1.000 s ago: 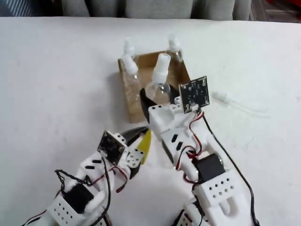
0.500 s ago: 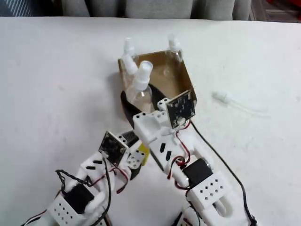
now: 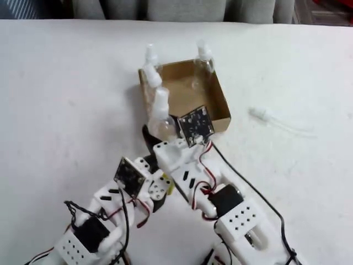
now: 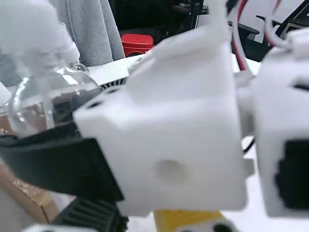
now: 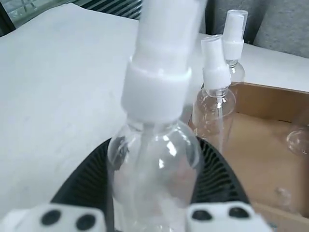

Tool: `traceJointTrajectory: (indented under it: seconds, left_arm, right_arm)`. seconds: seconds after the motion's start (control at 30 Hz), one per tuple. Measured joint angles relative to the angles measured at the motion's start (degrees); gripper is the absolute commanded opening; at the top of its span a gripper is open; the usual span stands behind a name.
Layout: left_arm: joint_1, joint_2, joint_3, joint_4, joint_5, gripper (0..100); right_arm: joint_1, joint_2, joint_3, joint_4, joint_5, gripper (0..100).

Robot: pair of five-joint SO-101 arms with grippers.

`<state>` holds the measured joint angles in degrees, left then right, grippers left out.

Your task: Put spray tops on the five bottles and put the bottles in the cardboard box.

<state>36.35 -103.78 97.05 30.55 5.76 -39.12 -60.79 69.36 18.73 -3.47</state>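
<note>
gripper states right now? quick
Left gripper: cannot tell, mostly hidden.
Right gripper: closed, holding a spray bottle.

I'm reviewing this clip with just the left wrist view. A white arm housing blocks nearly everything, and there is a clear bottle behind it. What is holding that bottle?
Observer: The right gripper holds it. Its wrist view shows the black jaws shut around the bottle, which carries a spray top.
Operator: Where is it relative to the box?
Observer: In the high view it is at the near-left corner of the cardboard box.
Operator: Is anything left outside?
Observer: One loose spray top lies on the table, to the right of the box.
</note>
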Motion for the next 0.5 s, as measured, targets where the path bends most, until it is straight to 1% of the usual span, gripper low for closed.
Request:
traceJointTrajectory:
  seconds: [0.3,0.5]
  left_arm:
    - [0.35,-0.44,0.00,0.00,-0.26,2]
    - [0.35,-0.35,0.00,0.00,-0.26,2]
  right_arm:
    - [-0.53,-12.13,0.00,11.43,2.37,1.7]
    - [-0.53,-13.63,0.00,12.75,2.46,1.7]
